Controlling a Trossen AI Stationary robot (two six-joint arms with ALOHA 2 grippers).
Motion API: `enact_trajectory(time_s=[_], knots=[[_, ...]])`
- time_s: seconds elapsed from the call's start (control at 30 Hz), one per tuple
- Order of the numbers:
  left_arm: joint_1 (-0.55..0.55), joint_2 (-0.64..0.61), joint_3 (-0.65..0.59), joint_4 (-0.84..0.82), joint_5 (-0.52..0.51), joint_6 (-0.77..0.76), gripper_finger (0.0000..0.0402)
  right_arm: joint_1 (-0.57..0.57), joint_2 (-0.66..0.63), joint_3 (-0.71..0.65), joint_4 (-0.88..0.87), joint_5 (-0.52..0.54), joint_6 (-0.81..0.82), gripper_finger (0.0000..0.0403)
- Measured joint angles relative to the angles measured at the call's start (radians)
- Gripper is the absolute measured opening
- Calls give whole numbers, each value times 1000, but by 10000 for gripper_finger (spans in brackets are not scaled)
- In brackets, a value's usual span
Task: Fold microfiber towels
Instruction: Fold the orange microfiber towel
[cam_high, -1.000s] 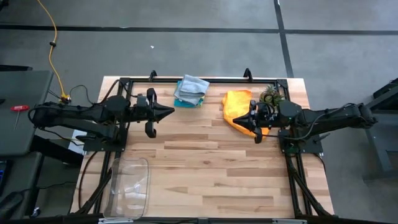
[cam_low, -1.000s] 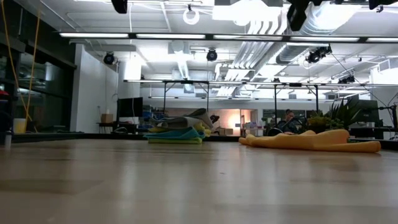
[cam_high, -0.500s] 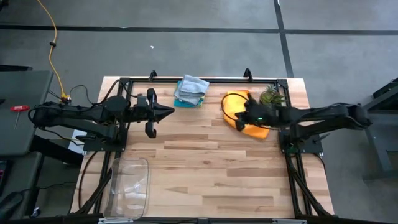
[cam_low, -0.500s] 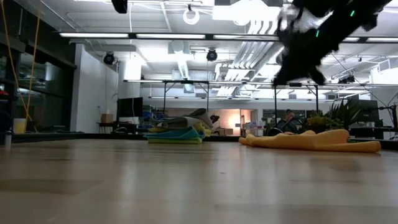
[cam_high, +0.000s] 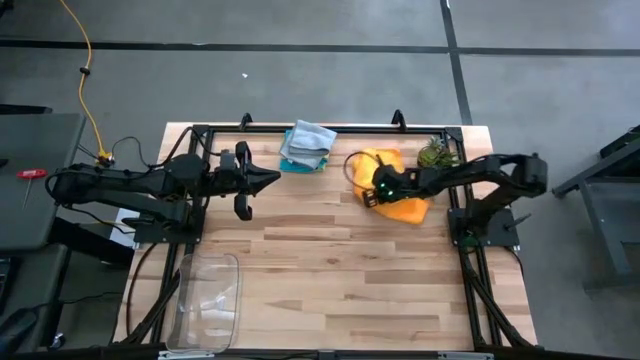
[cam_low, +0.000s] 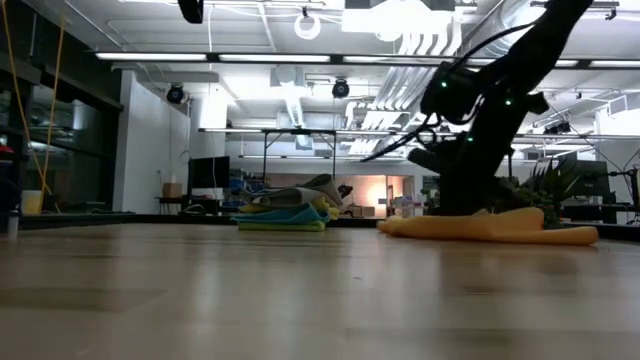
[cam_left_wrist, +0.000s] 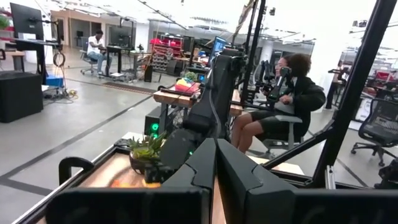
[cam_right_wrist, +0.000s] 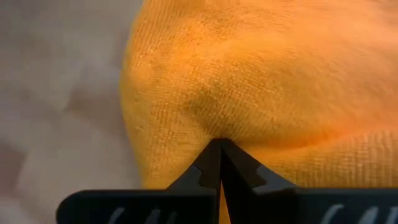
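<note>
Right hand (cam_high: 372, 193): lowered onto the orange towel (cam_high: 400, 186) at the towel's edge nearest the table's middle. In the right wrist view the 2 fingers (cam_right_wrist: 211, 171) are pressed together, tips meeting at the orange fabric (cam_right_wrist: 261, 74). Whether a fold of cloth is pinched between them cannot be told. In the low view the right hand (cam_low: 425, 160) sits just above the towel (cam_low: 490, 228), which lies rumpled in a low heap on the table.

Orange towel: on the right rear part of the table (cam_high: 340, 280), just beside the plant (cam_high: 436, 154), which stands near the rear right corner.

Towel stack (cam_high: 306, 147): at the rear centre of the table, well apart from the orange towel. Grey lies on top; teal and lime green edges show beneath. In the low view the stack (cam_low: 285, 212) shows teal and green layers at the bottom and yellow at its right end.

Left hand (cam_high: 262, 180): held above the left rear part of the table, pointing toward the table's middle, near the stack but not touching it. In the left wrist view its 2 fingers (cam_left_wrist: 239, 180) are closed against each other with nothing between them.

Tray (cam_high: 208, 300): clear plastic, at the front left corner of the table.

Room: a seated person (cam_left_wrist: 283, 102) shows beyond the table in the left wrist view.
</note>
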Motion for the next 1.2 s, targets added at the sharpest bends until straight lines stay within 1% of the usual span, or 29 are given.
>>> enact_trajectory(time_s=[0.13, 0.27, 0.4, 0.53, 0.63, 0.73, 0.8, 0.9, 1.03, 1.1, 1.2], knots=[[0, 0, 0, -1, -2, 0, 5, 89, 84, 62, 56, -93, -73, 0], [0, 0, 0, -12, -35, 1, 5, 203, 171, 138, 102, -184, -177, 0], [0, 0, 0, -42, -58, 0, 5, 304, 239, 225, 117, -206, -272, 0], [0, 0, 0, -86, -63, 0, 5, 365, 229, 310, 78, -240, -457, 0], [0, 0, 0, -117, -61, 0, 5, 380, 167, 364, -74, -192, -553, 0], [0, 0, 0, -147, -61, 0, 5, 370, 75, 387, -224, -98, -586, 0], [0, 14, 1, -163, -77, -6, 6, 359, -1, 368, -267, -53, -575, 0], [0, 65, 2, -206, -123, -34, 15, 338, -132, 294, -285, -13, -510, 0], [7, 194, 2, -216, -156, -60, 53, 327, -302, 174, -283, 56, -386, 0], [23, 272, 3, -193, -141, -84, 84, 327, -376, 116, -271, 82, -324, 0], [56, 410, 37, -197, -102, -106, 134, 328, -467, 37, -222, 102, -240, 0]])
